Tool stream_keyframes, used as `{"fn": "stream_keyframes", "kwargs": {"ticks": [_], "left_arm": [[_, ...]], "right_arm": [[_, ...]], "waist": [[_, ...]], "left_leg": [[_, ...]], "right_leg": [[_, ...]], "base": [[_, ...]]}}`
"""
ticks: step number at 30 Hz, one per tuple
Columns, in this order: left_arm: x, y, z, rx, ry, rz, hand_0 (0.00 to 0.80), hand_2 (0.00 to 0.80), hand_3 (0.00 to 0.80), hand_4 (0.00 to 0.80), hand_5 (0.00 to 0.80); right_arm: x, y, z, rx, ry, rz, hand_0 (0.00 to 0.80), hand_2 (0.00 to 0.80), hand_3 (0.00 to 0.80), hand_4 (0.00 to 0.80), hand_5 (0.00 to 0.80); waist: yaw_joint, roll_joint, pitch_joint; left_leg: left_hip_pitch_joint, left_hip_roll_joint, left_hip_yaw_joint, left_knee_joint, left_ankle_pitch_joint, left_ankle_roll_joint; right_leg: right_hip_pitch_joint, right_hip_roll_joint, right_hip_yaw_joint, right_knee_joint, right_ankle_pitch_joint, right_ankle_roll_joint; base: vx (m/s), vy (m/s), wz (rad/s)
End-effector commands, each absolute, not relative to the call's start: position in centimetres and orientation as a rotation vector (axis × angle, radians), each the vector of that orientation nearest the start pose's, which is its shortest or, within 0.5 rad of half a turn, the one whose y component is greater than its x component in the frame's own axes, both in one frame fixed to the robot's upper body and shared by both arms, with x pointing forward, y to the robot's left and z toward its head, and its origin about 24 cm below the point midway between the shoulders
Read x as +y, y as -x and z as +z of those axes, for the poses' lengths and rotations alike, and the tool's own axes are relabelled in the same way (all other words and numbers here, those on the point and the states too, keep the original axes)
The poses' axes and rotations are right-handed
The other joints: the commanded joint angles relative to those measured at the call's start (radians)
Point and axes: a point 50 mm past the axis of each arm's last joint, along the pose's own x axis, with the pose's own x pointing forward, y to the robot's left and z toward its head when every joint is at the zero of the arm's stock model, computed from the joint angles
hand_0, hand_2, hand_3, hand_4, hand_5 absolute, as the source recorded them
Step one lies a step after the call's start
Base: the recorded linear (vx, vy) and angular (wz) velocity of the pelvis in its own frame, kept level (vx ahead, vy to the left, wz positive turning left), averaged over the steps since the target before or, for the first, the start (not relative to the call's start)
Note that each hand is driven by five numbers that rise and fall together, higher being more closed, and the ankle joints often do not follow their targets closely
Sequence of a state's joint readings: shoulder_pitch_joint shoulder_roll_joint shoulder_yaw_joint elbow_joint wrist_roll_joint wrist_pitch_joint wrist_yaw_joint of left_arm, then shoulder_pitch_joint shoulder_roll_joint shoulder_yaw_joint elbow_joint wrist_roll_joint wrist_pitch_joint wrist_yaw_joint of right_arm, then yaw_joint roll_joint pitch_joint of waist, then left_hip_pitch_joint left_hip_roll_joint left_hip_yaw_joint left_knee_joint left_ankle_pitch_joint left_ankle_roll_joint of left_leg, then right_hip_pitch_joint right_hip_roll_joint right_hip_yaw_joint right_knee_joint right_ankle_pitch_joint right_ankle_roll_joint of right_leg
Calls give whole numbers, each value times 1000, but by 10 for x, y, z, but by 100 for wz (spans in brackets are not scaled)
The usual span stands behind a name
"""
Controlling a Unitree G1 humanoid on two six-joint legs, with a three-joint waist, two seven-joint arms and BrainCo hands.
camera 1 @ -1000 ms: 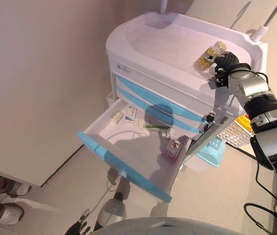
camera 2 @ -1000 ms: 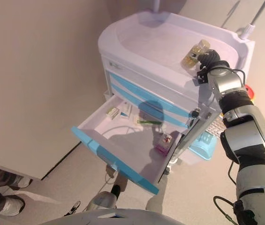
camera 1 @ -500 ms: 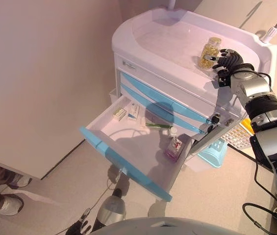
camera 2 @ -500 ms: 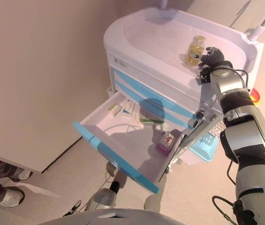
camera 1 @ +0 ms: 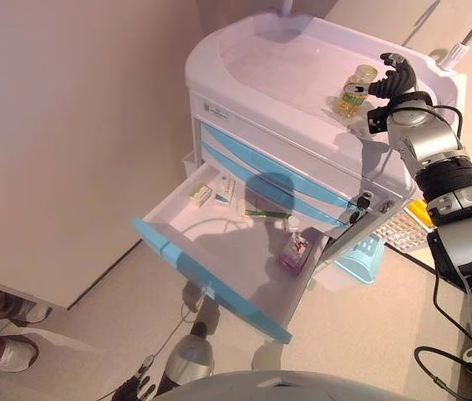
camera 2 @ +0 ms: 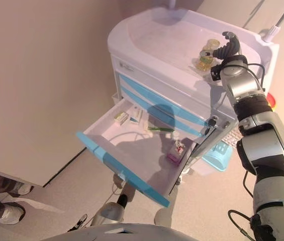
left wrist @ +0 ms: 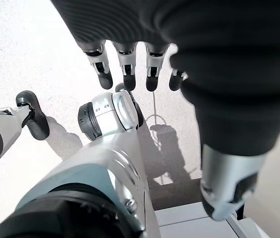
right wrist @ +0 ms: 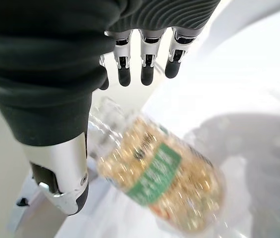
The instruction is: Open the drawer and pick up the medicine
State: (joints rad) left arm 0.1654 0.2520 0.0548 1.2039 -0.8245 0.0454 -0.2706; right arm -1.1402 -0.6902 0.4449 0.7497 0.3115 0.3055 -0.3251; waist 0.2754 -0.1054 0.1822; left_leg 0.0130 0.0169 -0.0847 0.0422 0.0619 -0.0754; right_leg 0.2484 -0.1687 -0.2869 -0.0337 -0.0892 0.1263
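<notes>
Here a white medical cart (camera 1: 244, 75) with blue-fronted drawers stands on beige floor (camera 1: 93, 317) by a wall; bottom drawer (camera 1: 219, 251) open. Pill bottle (camera 1: 353, 90) on cart top, right robot hand (camera 1: 393, 77) relaxed beside it. Left robot hand (left wrist: 130, 69) loose, low.

The right arm enters from the 4 o'clock side of the head views and reaches up toward 1 o'clock, ending in the right hand (camera 1: 392, 78) with its wrist bent and dark cover facing the camera. Its fingers (right wrist: 147, 69) are loosely extended and spread, the thumb (right wrist: 63, 176) set apart, gripping nothing. The left hand (camera 1: 134, 390) hangs low at 7 o'clock, fingers (left wrist: 126, 74) relaxed and nearly straight, empty.
</notes>
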Motion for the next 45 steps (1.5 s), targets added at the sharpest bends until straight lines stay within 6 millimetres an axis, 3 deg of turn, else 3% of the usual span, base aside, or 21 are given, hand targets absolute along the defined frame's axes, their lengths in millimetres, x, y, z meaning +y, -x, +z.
{"fn": "stream_keyframes", "kwargs": {"ticks": [1,6,10,13,17,19,23,31,37,45], "left_arm": [[248,-22,-163,1148,647,499,0,0,0,0,0],[247,-17,-164,1149,647,506,0,0,0,0,0],[243,-11,-165,1148,650,507,0,0,0,0,0],[241,-8,-165,1142,648,504,0,0,0,0,0],[239,-7,-165,1137,628,483,0,0,0,0,0],[239,-9,-165,1130,611,468,0,0,0,0,0],[241,-17,-163,1110,527,408,0,0,0,0,0],[239,-56,-156,1039,283,206,0,0,0,0,0],[239,-66,-155,1085,64,68,0,0,0,0,0],[244,-84,-152,1097,-225,-101,0,0,0,0,0]], "right_arm": [[-236,-385,327,-416,655,-519,0,0,0,0,0],[-224,-361,369,-658,672,-594,0,0,0,0,0],[-200,-331,399,-883,681,-570,0,0,0,0,0],[-180,-310,407,-1027,692,-500,0,0,0,0,0],[-154,-287,403,-1148,697,-335,0,0,0,0,0],[-140,-280,393,-1161,692,-188,0,0,0,0,0],[-109,-273,355,-1119,655,173,0,0,0,0,0],[-62,-256,267,-837,401,721,0,0,0,0,0],[-50,-234,219,-667,291,972,0,0,0,0,0],[-61,-214,172,-464,264,1199,0,0,0,0,0]], "waist": [[4,-1,-33],[-2,-5,-39],[-9,-2,-50],[-14,0,-56],[-25,6,-58],[-30,10,-59],[-43,20,-54],[-90,51,-25],[-137,68,-5],[-232,86,14]], "left_leg": [[57,4,-14,39,-117,38],[55,4,-13,38,-118,40],[53,4,-13,31,-114,42],[48,3,-11,35,-117,43],[39,0,-4,44,-122,44],[36,-1,-1,45,-124,44],[35,2,10,40,-123,45],[36,15,43,39,-126,45],[27,21,84,53,-134,45],[20,31,146,65,-142,45]], "right_leg": [[-100,-52,10,84,83,-5],[-104,-51,12,85,83,-2],[-108,-51,14,84,82,0],[-116,-52,18,86,79,1],[-126,-51,24,89,74,0],[-131,-50,30,89,72,0],[-140,-47,45,93,70,-3],[-164,-44,88,107,71,-6],[-196,-42,124,123,70,-2],[-246,-38,186,139,75,10]], "base": [[0,0,0],[-2,-11,-4],[5,-5,-4],[-3,-3,-1],[-21,-13,-4],[-32,-20,-6],[-37,-27,-9],[-39,-13,-16],[-49,2,-17],[-45,16,-24]]}}
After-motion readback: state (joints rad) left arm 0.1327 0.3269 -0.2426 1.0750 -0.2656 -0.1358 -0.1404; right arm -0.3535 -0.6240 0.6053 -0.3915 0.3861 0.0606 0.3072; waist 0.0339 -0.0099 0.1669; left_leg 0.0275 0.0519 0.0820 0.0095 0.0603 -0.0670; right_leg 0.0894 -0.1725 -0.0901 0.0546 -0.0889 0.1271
